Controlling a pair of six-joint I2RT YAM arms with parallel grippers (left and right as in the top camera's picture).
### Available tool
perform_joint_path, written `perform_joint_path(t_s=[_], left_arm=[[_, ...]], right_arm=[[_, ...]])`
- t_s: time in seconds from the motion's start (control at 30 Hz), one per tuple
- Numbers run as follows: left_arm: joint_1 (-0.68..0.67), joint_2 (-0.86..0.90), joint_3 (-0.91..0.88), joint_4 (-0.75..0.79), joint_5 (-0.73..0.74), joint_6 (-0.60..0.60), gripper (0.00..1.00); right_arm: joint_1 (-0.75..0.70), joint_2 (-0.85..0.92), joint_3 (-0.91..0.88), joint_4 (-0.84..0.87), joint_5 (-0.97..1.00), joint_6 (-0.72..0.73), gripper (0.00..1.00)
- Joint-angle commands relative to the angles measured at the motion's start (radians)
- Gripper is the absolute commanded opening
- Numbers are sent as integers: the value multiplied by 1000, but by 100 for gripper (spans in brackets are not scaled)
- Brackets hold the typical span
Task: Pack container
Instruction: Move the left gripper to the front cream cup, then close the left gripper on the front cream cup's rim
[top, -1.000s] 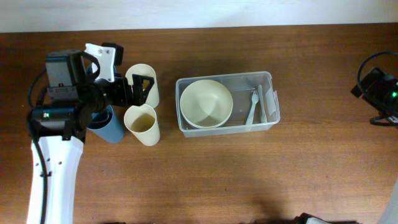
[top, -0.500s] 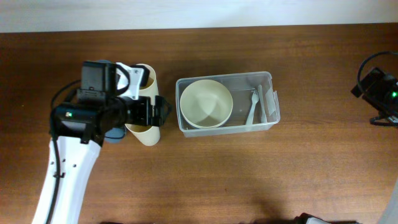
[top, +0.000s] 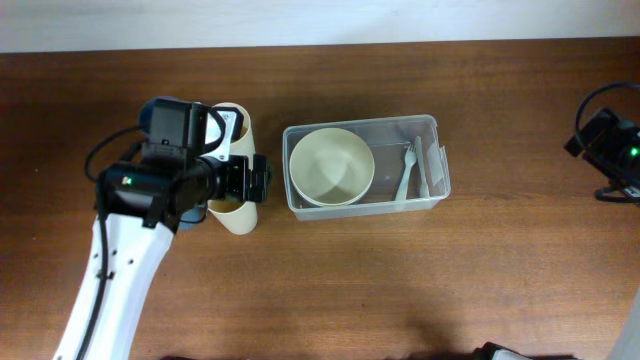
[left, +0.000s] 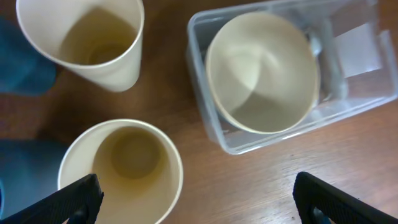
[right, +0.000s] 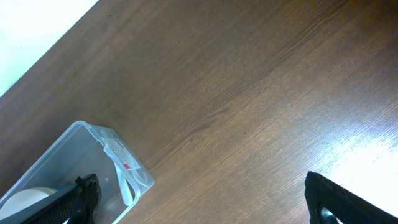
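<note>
The clear container (top: 437, 158) sits mid-table holding a cream bowl (top: 332, 166) and pale utensils (top: 405, 172) at its right end. My left gripper (top: 262, 178) hovers open just left of the container, above the nearer cream cup (top: 236, 217). In the left wrist view the left gripper (left: 202, 202) spans that cup's rim (left: 121, 168) and bare wood, with the container (left: 208, 124) and bowl (left: 261, 68) ahead. My right gripper (top: 580, 138) waits open at the far right edge. The right wrist view has the right gripper (right: 214, 205) over bare table, the container's labelled end (right: 84, 134) at its left.
A second cream cup (top: 240, 125) stands behind the first, seen too in the left wrist view (left: 81, 37). A blue cup (left: 25, 68) lies left of them, mostly hidden under my left arm in the overhead view. Bare wood surrounds the container.
My left arm has swung back, down and slightly right, carrying its open gripper from between the cups to above the nearer cream cup beside the container. The right arm has not moved.
</note>
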Motion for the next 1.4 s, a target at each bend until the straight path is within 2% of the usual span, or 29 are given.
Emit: perform_joint_path(t_s=[0.0, 0.23, 0.3, 0.67, 0.87, 1.0, 1.17, 1.27, 1.37], left_arm=[[-11, 61, 16, -23, -65, -6, 94], [-15, 151, 16, -53, -80, -6, 89], [-20, 169, 16, -55, -81, -6, 84], [-84, 262, 16, -57, -153, -6, 83], [-87, 322, 16, -48, -207, -21, 70], [-87, 337, 16, -29, -208, -21, 52], [-87, 341, 16, -23, -212, -21, 49], [-87, 341, 16, -23, -211, -21, 35], [-87, 341, 16, -23, -211, -21, 32]], right_arm=[[-6, 2, 11, 3, 3, -2, 99], [-6, 2, 11, 3, 3, -2, 99], [-6, 2, 11, 3, 3, -2, 99], [-6, 2, 11, 3, 3, -2, 99], [-6, 2, 11, 3, 3, -2, 99], [-6, 2, 11, 3, 3, -2, 99], [-6, 2, 11, 3, 3, -2, 99], [-6, 2, 11, 3, 3, -2, 99], [-6, 2, 11, 3, 3, -2, 99]])
